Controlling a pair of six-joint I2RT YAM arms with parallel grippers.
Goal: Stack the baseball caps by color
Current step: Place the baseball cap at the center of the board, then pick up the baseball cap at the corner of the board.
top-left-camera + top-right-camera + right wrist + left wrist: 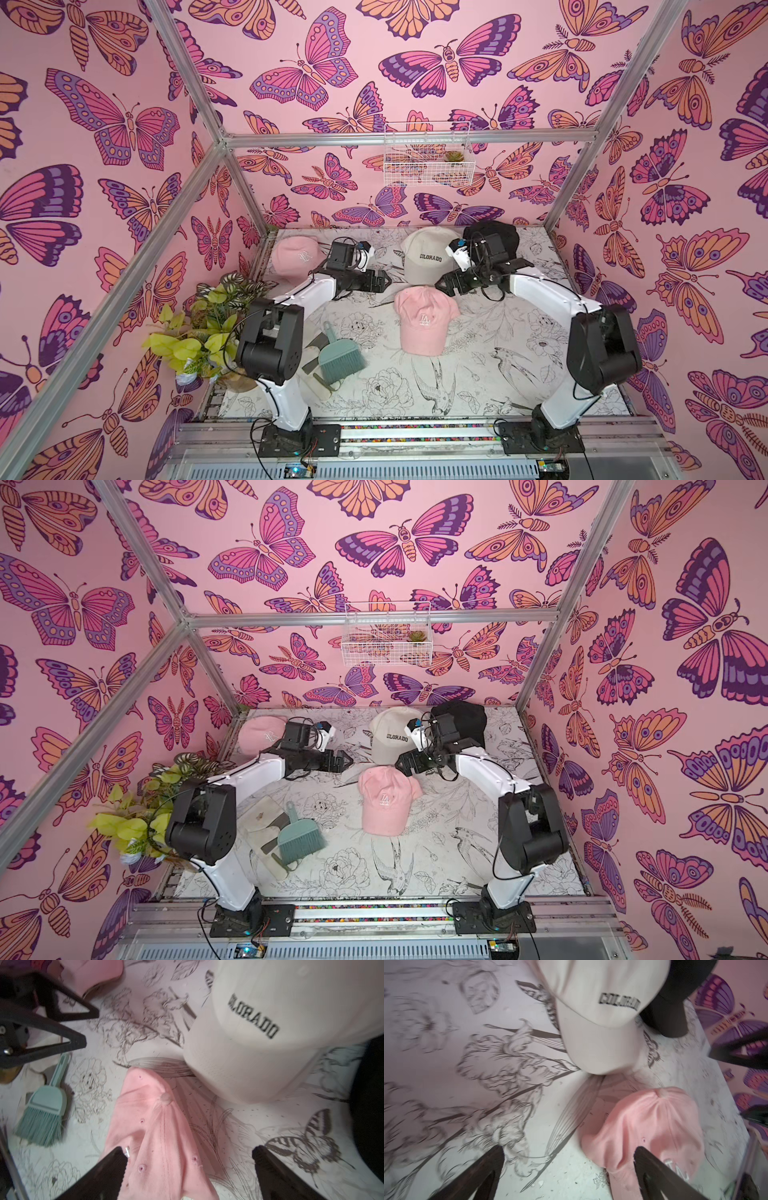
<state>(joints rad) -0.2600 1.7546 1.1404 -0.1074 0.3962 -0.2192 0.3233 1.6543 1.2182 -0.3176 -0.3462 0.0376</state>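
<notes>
A pink baseball cap (424, 320) with a white monogram lies mid-table, brim toward the front. Just behind it sits a cream cap (428, 255) lettered COLORADO. Another pink cap (295, 255) rests at the back left, and a black cap (498, 237) at the back right, partly hidden by the right wrist. My left gripper (386, 280) hovers open to the left of the middle pink cap (654, 1126). My right gripper (440, 286) hovers open above that cap's rear edge (158, 1126). Neither holds anything.
A teal hand brush (340, 357) lies on a pale cloth at the front left, beside a potted plant (203, 332). A white wire basket (428, 158) hangs on the back wall. Aluminium frame posts and butterfly-patterned walls close in the table.
</notes>
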